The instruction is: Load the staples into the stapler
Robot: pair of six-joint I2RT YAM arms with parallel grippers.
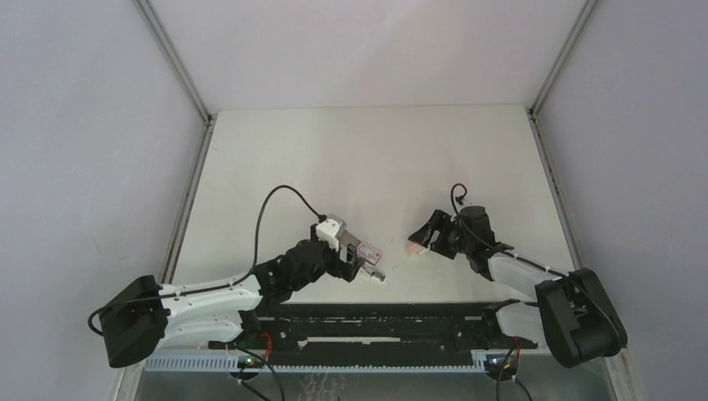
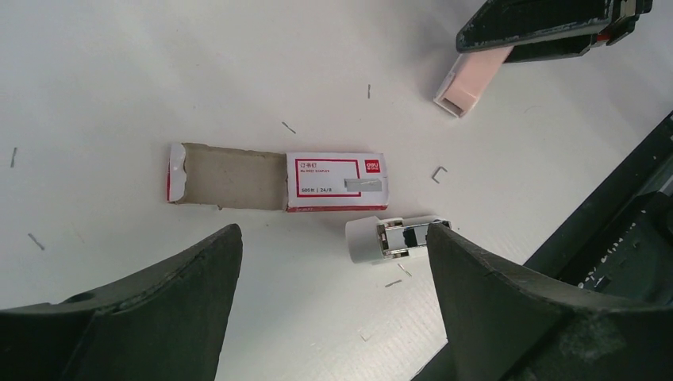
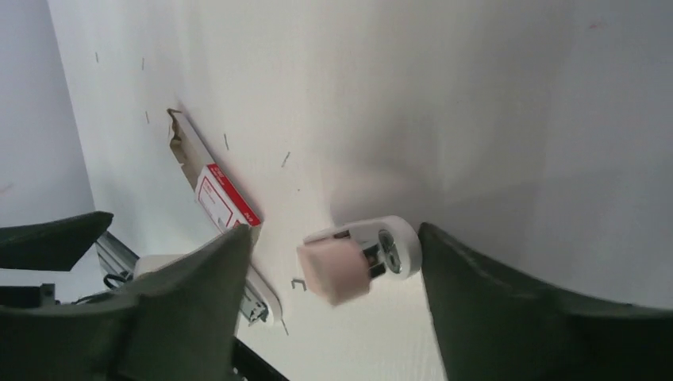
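While half-open, staple box [image 2: 278, 181] amid stray staples [image 2: 289, 127].

White table [image 1: 376, 159], matte, enclosed by grey walls [image 1: 75, 125]. Aluminium struts [image 1: 174, 60] rise at 11 and 1 o'clock. Black mounting rail [image 1: 384, 311] at 6 o'clock; below it a white slotted strip [image 1: 334, 362], possibly cable duct.

Staple box [image 2: 317, 182] half slid open; white-and-metal piece [image 2: 393, 238] just below its right end; tool [image 2: 333, 234] jaws wide apart.
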